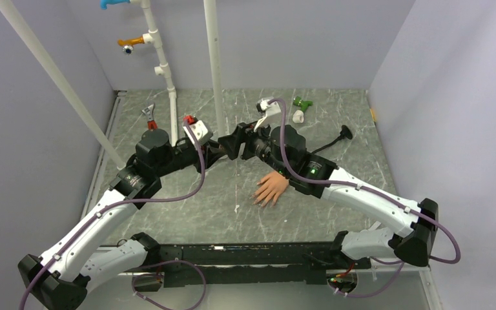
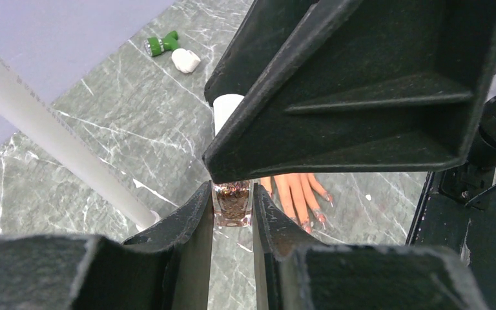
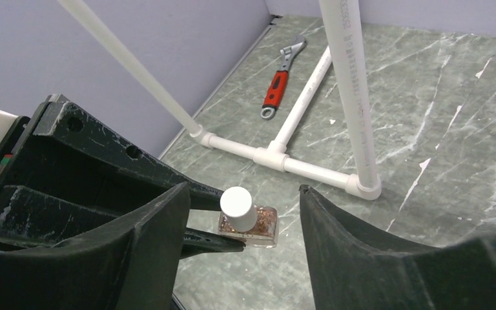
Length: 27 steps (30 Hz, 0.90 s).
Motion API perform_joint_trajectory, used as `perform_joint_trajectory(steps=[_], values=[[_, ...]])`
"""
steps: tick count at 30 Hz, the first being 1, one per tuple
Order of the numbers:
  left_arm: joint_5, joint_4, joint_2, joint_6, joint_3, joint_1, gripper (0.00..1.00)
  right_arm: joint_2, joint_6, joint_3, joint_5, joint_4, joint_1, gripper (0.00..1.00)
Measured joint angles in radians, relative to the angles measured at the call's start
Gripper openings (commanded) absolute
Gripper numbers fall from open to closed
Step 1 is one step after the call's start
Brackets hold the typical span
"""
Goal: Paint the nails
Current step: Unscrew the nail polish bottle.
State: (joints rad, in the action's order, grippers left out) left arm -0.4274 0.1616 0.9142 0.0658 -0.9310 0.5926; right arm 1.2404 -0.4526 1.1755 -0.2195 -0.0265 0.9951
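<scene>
My left gripper (image 2: 232, 194) is shut on a small square bottle (image 2: 232, 205) of coppery glitter polish with a white cap (image 3: 237, 201), held above the table. My right gripper (image 3: 244, 188) stands open, one finger on each side of the cap and clear of it. The peach mannequin hand (image 1: 271, 188) lies flat on the table just below and right of both grippers. Its nails (image 2: 311, 223) show beyond my left fingers, pointing toward the near edge. In the top view the bottle is hidden where the two grippers meet.
A white pipe frame (image 3: 352, 97) stands on the table behind the grippers. A red-handled wrench (image 3: 278, 84) lies by the left wall. A green and white item (image 1: 301, 106) and a black plug (image 1: 345, 132) lie at the back right. Walls enclose three sides.
</scene>
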Motion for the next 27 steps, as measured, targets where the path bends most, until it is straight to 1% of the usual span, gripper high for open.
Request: perform_joint_trajectory(steps=[5,8,10,13,16,19,27], values=[[0.008,0.000,0.000,0.000,0.000,0.000,0.00,0.025,0.005,0.006,-0.013,0.019,0.008,0.48],[0.007,0.000,0.001,0.000,0.000,0.000,0.00,0.042,0.014,0.012,-0.011,0.023,0.011,0.39],[0.007,0.000,0.004,0.000,0.000,0.000,0.00,0.058,0.023,0.026,-0.011,0.023,0.016,0.31],[0.007,0.003,0.009,0.000,0.000,0.000,0.00,0.069,0.037,0.032,-0.020,0.026,0.021,0.12],[0.008,0.002,0.009,0.000,0.000,0.000,0.00,0.069,0.045,0.032,-0.033,0.026,0.018,0.03],[0.007,0.001,0.009,-0.001,0.000,0.000,0.00,0.069,0.054,0.032,-0.034,0.027,0.019,0.00],[-0.016,0.001,0.008,-0.003,0.000,-0.001,0.00,0.047,0.124,0.005,0.010,0.053,0.019,0.00]])
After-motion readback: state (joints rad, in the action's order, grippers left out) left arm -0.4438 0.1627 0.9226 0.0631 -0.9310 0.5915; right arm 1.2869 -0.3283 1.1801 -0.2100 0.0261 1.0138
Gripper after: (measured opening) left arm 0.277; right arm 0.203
